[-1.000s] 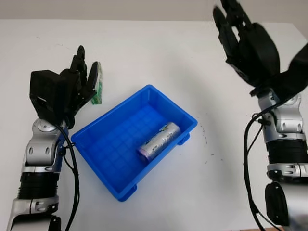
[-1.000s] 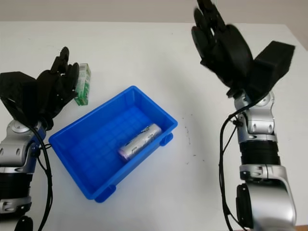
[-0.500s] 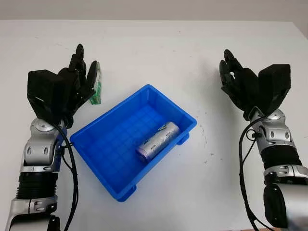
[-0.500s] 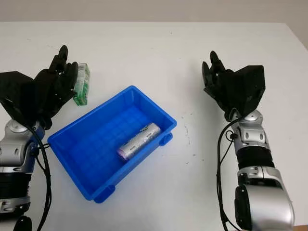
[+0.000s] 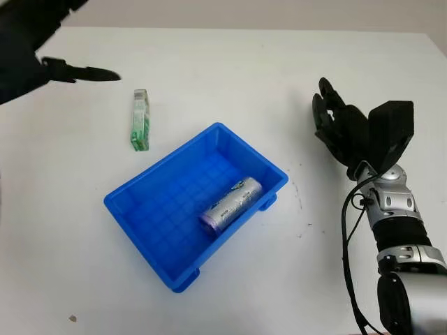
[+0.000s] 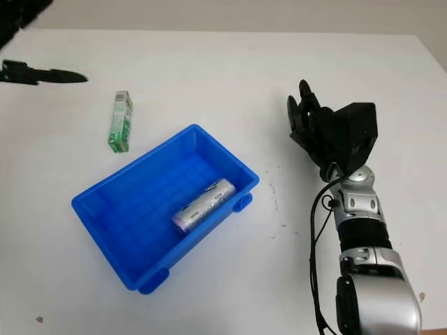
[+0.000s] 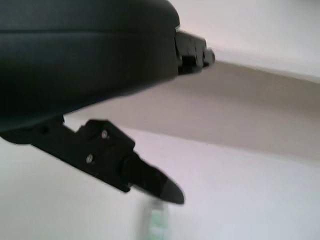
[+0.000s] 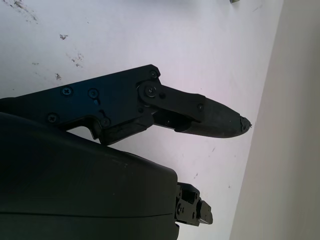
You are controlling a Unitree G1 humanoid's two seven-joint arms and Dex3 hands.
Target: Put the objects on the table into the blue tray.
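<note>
White desk (image 5: 209,63) all round, nothing fancy behind it, just a grey strip of wall at the far edge. Closest to the robot sat the blue tray (image 5: 150,185), turned at an angle, with a silver can (image 5: 230,204) already lying on its side inside, near the tray's right wall. Off to the right, well apart from the tray, the right hand (image 5: 342,129) hung above the desk, released and holding nothing. Further back on the left, the small green carton (image 5: 141,120) was lying on the desk just beyond the tray's far-left corner, not touching it. Farthest of all, up at the top-left corner, the left hand (image 5: 31,52) was raised high, one finger poking out toward the right, empty too as far as I could see.

So I'd say the job was about half done: can in, carton out. The step in hand looked like going for that carton. Next move would need the left hand to come down over it, close around its narrow sides, then carry it the short hop over the rim and let go
</note>
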